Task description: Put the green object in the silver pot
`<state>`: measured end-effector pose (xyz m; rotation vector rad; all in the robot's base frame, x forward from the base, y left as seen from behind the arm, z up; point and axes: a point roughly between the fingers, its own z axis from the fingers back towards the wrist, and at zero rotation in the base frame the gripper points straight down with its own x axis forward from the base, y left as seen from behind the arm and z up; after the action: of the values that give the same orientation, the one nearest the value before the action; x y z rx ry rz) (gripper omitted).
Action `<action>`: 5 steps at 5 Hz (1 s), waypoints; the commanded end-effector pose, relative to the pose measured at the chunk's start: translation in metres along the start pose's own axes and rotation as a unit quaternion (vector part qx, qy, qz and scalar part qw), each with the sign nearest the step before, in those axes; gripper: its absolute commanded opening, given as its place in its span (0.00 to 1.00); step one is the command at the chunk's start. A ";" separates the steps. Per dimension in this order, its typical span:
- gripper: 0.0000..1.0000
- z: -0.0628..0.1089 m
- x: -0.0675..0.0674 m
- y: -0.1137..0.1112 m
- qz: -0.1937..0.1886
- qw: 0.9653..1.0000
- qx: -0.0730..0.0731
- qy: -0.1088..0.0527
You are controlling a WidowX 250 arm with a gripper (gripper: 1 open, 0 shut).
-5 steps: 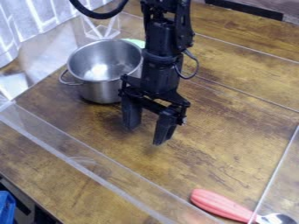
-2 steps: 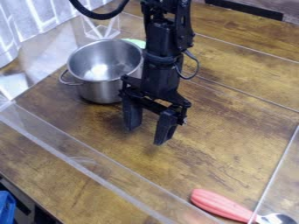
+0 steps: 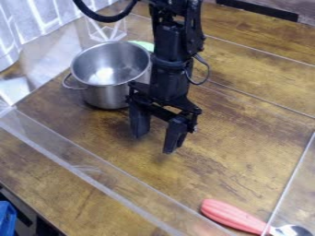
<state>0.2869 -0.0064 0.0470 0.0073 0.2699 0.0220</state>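
Can make out a black gripper above the middle of the wooden counter, pointing downward, with fingers spread apart — open, with a gap between the two tips. Cannot tell from this view whether to call the tips touching the wood or just above it. Can see the black robot arm coming down from the far edge of the counter, with a black cable looping out on the far left side and another loop close against the right of the arm. Just beside the arm, toward the far left corner of the counter, can see the silver pot, upright, with a wide shiny rim and a small wire handle turned to the left. Behind the pot and partly hidden by the arm, can pick out a pale green object — too covered to name more closely, but seemingly outside the pot, past the rim. Near the near right corner, well apart from the gripper, can find a red-handled spoon, lying with metal bowl toward the right and cut off by the frame. At the lower left, can glimpse something blue, too cropped to identify.
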 end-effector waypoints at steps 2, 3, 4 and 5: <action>0.00 0.008 0.003 0.010 0.020 1.000 -0.008 -0.020; 0.00 0.008 0.004 0.011 0.021 1.000 -0.009 -0.021; 0.00 0.007 0.004 0.011 0.023 0.999 -0.011 -0.022; 0.00 0.007 0.005 0.012 0.024 0.999 -0.012 -0.023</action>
<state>0.2892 -0.0003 0.0436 -0.0047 0.2609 0.0520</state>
